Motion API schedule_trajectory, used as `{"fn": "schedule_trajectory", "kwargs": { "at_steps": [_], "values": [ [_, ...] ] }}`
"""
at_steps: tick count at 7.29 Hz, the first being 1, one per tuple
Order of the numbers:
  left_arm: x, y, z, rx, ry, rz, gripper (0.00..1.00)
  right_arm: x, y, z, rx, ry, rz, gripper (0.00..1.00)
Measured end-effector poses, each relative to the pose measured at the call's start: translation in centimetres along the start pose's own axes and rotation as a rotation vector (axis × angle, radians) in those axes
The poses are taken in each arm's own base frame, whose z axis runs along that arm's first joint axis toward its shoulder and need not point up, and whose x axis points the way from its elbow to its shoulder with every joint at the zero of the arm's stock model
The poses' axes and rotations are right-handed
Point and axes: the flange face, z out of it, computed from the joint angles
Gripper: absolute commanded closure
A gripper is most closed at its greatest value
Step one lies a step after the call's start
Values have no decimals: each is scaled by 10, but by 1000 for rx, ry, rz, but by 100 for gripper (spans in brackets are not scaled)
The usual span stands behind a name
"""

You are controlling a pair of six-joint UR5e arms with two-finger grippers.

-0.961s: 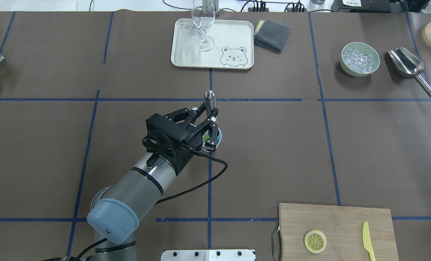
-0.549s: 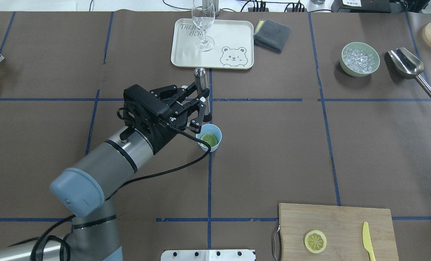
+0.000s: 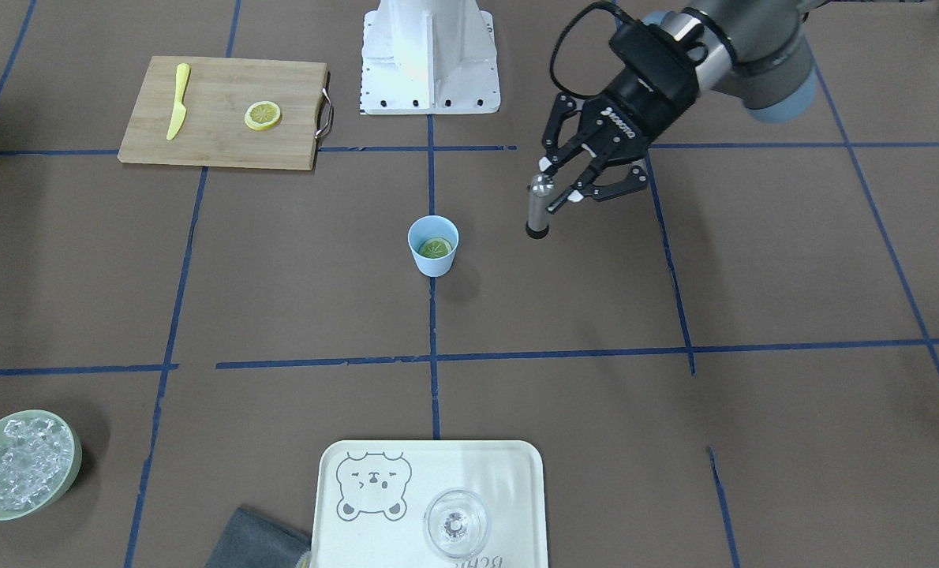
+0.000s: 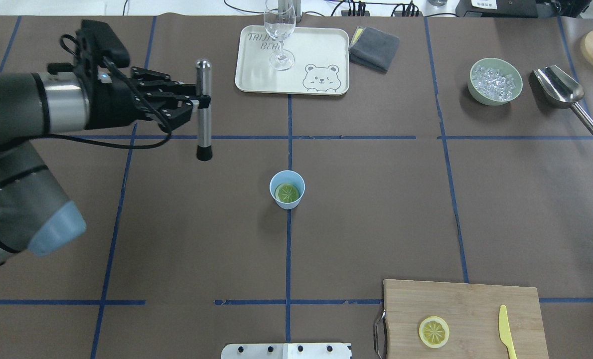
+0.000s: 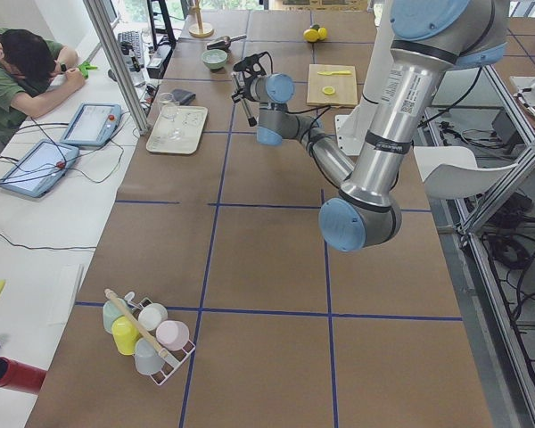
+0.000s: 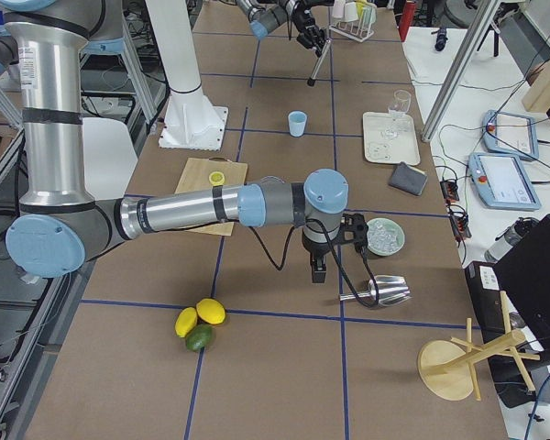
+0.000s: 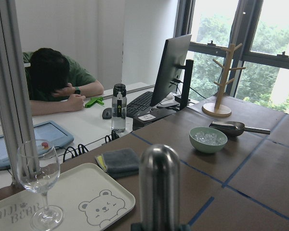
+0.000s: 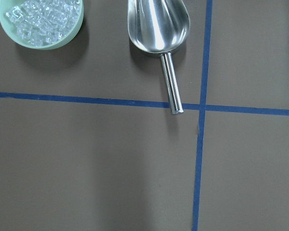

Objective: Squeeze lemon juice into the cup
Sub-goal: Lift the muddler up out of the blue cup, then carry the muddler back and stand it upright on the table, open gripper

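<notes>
The light-blue cup (image 4: 278, 183) stands at the table's middle, also in the front view (image 3: 436, 264). A lemon slice (image 4: 286, 192) lies flat inside it (image 3: 435, 248). A second lemon slice (image 4: 433, 332) lies on the wooden cutting board (image 4: 466, 304). My left gripper (image 4: 202, 101) is shut on a steel muddler (image 4: 205, 127) with a black tip, held upright above the table, to the left of and beyond the cup (image 3: 552, 193). My right gripper (image 6: 317, 266) hangs over the table near the ice bowl. I cannot tell whether it is open or shut.
A cream tray (image 4: 321, 55) with a wine glass (image 4: 279, 35) stands at the back, a grey cloth (image 4: 373, 47) beside it. A green bowl of ice (image 4: 496, 82) and a steel scoop (image 4: 560, 89) sit far right. A yellow knife (image 4: 507, 331) lies on the board.
My left arm has lifted the muddler off the cup and swung it left and toward the back of the table. The cup and the slice inside it now show uncovered.
</notes>
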Motion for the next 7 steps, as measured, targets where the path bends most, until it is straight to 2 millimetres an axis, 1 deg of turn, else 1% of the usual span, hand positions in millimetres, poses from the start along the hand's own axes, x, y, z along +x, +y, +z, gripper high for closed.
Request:
{"fn": "schedule_trajectory", "kwargs": {
  "at_steps": [1,2,3,4,5,6,7],
  "values": [
    [-44,11,-38,-105,-13,-52,100,0,0,0,0,0,0,0],
    [-83,31,-74,-187,-82,-130,100,0,1,0,-1,0,1,0],
    [-111,54,-102,-257,-159,-215,100,1,1,1,-2,1,3,0],
    [-133,71,-126,-324,-246,-312,100,2,2,2,-4,2,5,0],
    [-147,77,-143,-392,-330,-414,100,2,2,2,-4,3,5,0],
    [-152,80,-152,-457,-392,-499,100,2,2,2,-4,3,5,0],
    [-156,87,-153,-518,-437,-566,100,2,2,2,-4,3,5,0]
  ]
}}
